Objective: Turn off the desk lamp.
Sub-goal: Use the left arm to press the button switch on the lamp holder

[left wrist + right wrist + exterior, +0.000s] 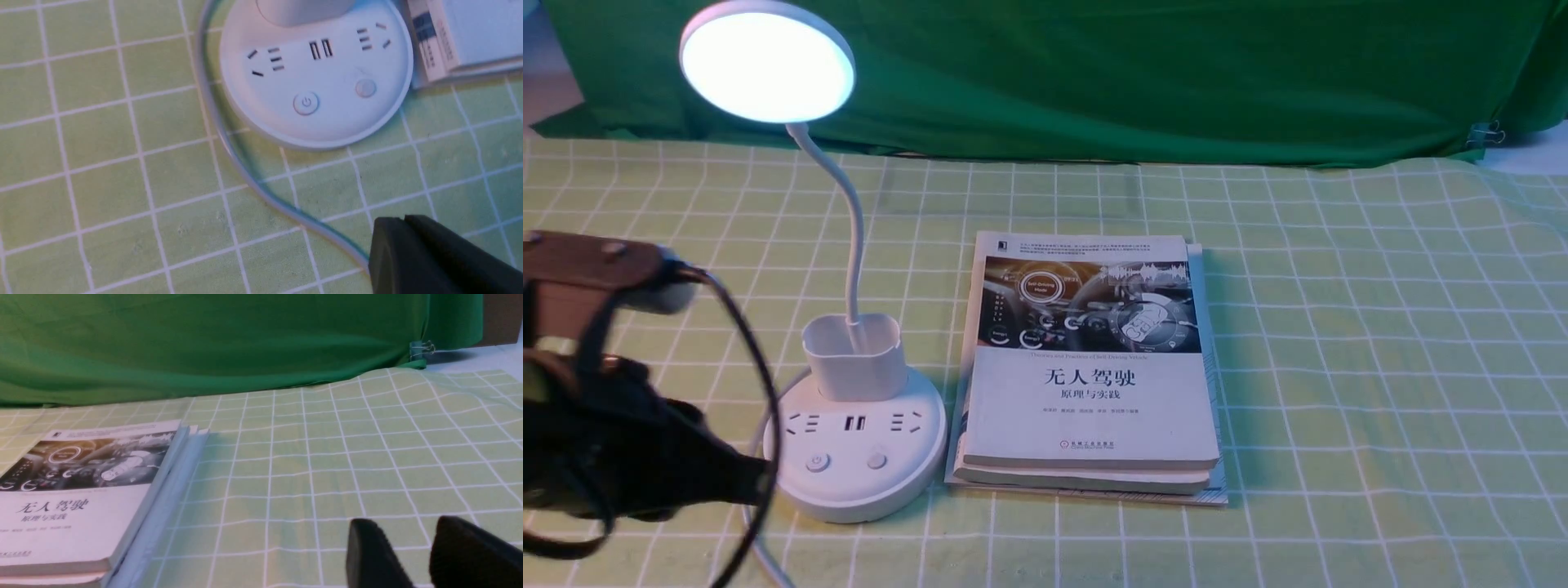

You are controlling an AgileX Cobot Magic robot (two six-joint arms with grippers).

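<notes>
The white desk lamp stands at the left, its round disc head lit. Its round base carries sockets, a power button and a second button. The left wrist view shows the base with the power button and the other button. My left gripper is shut and empty, just left of the base, above the lamp's cord; its closed tips are short of the base. My right gripper is open and empty above the cloth, right of the books.
A stack of books lies right beside the lamp base, also in the right wrist view. A green checked cloth covers the table. A green backdrop hangs at the far edge, clipped at the right.
</notes>
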